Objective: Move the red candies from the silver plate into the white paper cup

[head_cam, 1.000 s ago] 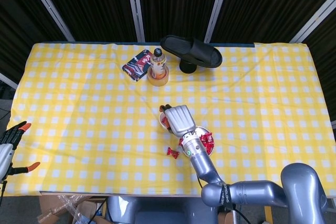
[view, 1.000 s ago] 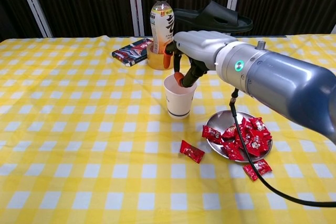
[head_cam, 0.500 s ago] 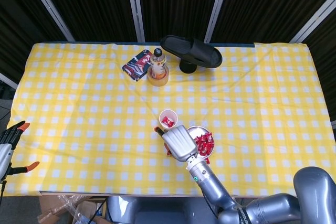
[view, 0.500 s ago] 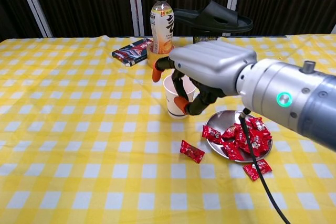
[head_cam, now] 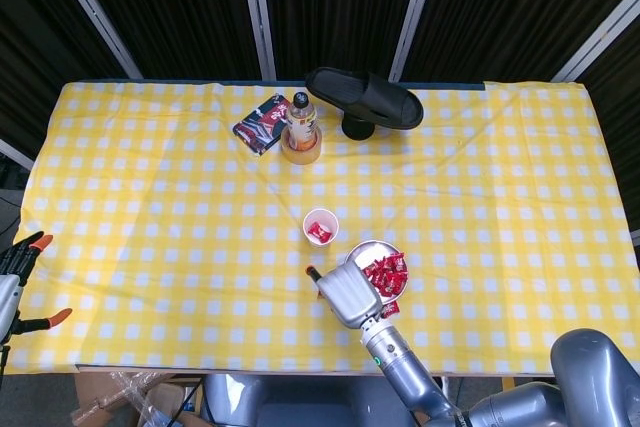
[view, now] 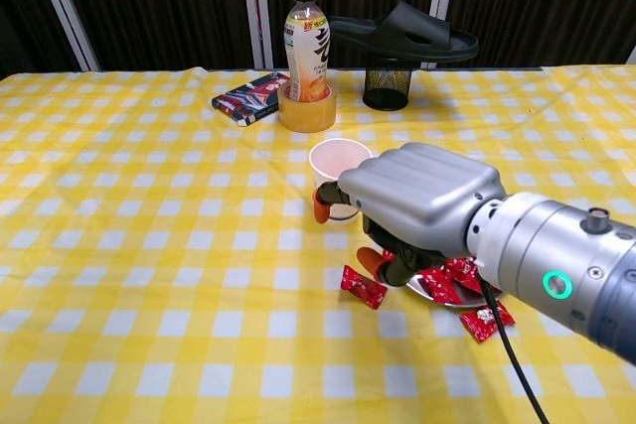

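I saw the table [head_cam: 150, 197] under yellow-checked cloth. On it stood the white paper cup [head_cam: 320, 226], silver plate [head_cam: 358, 252], a bottle [head_cam: 302, 119] inside a tape roll [view: 306, 112], a mesh pot [view: 387, 94], and a dark packet [head_cam: 262, 124]. Two loose candies lay beside the plate [view: 363, 286] [view: 486, 318].

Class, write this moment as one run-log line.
right hand: empty, above silver plate | white paper cup: one red candy inside | stray candy: on cloth | left hand: idle at table edge

Right hand [view: 417, 208] hides most of silver plate [view: 422, 290]; left hand [head_cam: 18, 267] cut off at frame edge.
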